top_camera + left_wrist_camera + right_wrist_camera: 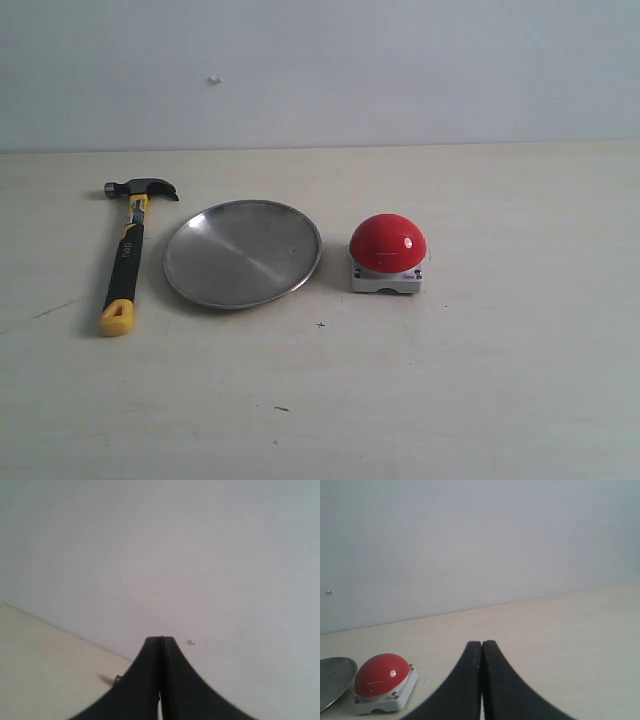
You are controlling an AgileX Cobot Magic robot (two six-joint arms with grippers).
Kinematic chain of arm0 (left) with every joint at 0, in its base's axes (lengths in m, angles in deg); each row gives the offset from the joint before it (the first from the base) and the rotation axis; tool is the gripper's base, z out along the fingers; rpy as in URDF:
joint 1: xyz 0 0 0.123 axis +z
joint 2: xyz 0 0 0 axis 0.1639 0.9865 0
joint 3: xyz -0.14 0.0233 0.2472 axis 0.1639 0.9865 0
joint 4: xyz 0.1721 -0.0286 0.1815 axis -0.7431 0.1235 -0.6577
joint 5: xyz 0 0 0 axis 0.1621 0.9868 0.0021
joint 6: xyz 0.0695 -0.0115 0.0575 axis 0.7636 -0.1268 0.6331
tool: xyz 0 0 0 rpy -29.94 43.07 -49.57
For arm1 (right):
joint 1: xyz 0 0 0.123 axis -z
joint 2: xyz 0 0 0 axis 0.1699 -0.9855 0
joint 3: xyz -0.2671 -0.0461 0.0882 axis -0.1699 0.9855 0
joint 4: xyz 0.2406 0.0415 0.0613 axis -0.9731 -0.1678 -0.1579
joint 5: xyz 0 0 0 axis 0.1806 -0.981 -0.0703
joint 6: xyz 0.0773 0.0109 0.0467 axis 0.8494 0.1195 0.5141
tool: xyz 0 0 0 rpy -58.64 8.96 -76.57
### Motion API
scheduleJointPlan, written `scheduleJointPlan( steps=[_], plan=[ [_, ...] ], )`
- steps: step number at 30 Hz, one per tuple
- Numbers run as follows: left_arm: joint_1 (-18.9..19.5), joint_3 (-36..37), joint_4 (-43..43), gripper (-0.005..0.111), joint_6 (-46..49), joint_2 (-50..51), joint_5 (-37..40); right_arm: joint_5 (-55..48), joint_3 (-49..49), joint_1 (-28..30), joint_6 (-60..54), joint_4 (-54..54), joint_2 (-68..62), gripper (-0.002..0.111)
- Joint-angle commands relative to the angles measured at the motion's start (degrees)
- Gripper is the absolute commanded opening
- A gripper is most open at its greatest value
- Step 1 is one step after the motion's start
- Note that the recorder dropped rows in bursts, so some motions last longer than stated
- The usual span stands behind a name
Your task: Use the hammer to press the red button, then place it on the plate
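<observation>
The hammer lies flat on the table at the left, dark head toward the wall, yellow end toward the front. Beside it rests the round silver plate. To the right of the plate stands the red button on its grey base. Neither arm shows in the exterior view. My left gripper is shut with nothing in it, facing the wall. My right gripper is also shut and holds nothing; the red button and the plate's rim lie off to one side of it.
A pale table meets a plain white wall at the back. A small speck marks the wall above the hammer. A few dark specks dot the front of the table.
</observation>
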Motion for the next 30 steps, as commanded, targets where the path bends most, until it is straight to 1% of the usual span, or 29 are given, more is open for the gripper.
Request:
scheduleJointPlan(
  steps=[1, 3, 4, 6, 7, 9, 12, 16, 19, 20, 21, 22, 23, 24, 25, 26, 28, 29, 30],
  plan=[
    [0.6, -1.9, 0.7, 0.000, 3.4, 5.1, -1.2, 0.1, 0.3, 0.0, -0.1, 0.4, 0.3, 0.000],
    [0.6, -2.0, 1.0, 0.000, 3.8, 8.1, -3.2, 0.1, 0.3, 0.0, -0.1, 0.4, 0.3, 0.000],
    [0.7, -2.1, 2.2, 0.000, 4.6, 10.6, -6.3, 0.1, 0.3, 0.0, -0.1, 0.4, 0.3, 0.000],
    [0.8, -3.7, 3.3, 0.000, 5.6, 14.4, -8.7, 0.1, 0.3, 0.0, -0.1, 0.4, 0.3, 0.000],
    [1.1, -5.6, 3.3, 0.000, 6.5, 16.9, -8.7, 0.1, 0.3, 0.0, -0.1, 0.4, 0.3, 0.000],
    [1.1, -9.9, 3.3, 0.000, 9.5, 22.3, -5.5, 0.1, 0.3, 0.0, -0.1, 0.4, 0.3, 0.000],
    [1.1, -18.4, 3.3, 0.000, 13.8, 30.5, 3.3, 0.1, 0.3, 0.0, -0.1, 0.4, 0.3, 0.000],
    [1.1, -32.6, 2.2, 0.000, 20.9, 43.2, 18.6, 0.1, 0.3, 0.0, -0.1, 0.4, 0.3, 0.000],
    [1.1, -44.7, 1.8, 0.000, 24.0, 52.4, 30.0, 0.1, 0.3, 0.0, -0.1, 0.4, 0.3, 0.000],
    [1.1, -49.8, 1.7, 0.000, 24.3, 57.1, 35.8, 0.1, 0.3, 0.0, -0.1, 0.4, 0.3, 0.000],
    [1.1, -56.4, 1.8, 0.000, 24.3, 62.4, 41.7, 0.1, 0.3, 0.0, -0.1, 0.4, 0.3, 0.000],
    [0.9, -63.0, 2.4, 0.000, 24.3, 68.1, 45.9, 0.1, 0.3, 0.0, -0.1, 0.4, 0.3, 0.000],
    [0.7, -66.2, 2.8, 0.000, 24.3, 71.0, 47.6, 0.1, 0.3, 0.0, -0.1, 0.4, 0.3, 0.000],
    [0.1, -72.0, 4.3, 0.000, 24.5, 76.1, 50.7, 0.1, 0.3, 0.0, -0.1, 0.4, 0.3, 0.000],
    [-0.3, -74.8, 4.9, 0.000, 25.3, 79.0, 52.6, 0.1, 0.3, 0.0, -0.1, 0.4, 0.3, 0.000],
    [-1.1, -79.6, 6.7, 0.000, 27.9, 84.2, 57.5, 0.1, 0.3, 0.0, -0.1, 0.4, 0.3, 0.000],
    [-2.1, -86.6, 10.3, 0.000, 30.9, 93.1, 64.5, 0.1, 0.3, 0.0, -0.1, 0.4, 0.3, 0.000],
    [-2.6, -89.5, 11.3, 0.002, 31.6, 96.9, 66.8, 0.1, 0.3, 0.0, -0.1, 0.4, 0.3, 0.000],
    [-3.2, -92.1, 12.2, 0.008, 32.2, 100.4, 68.3, 0.1, 0.3, 0.0, -0.1, 0.4, 0.3, 0.000]
  ],
)
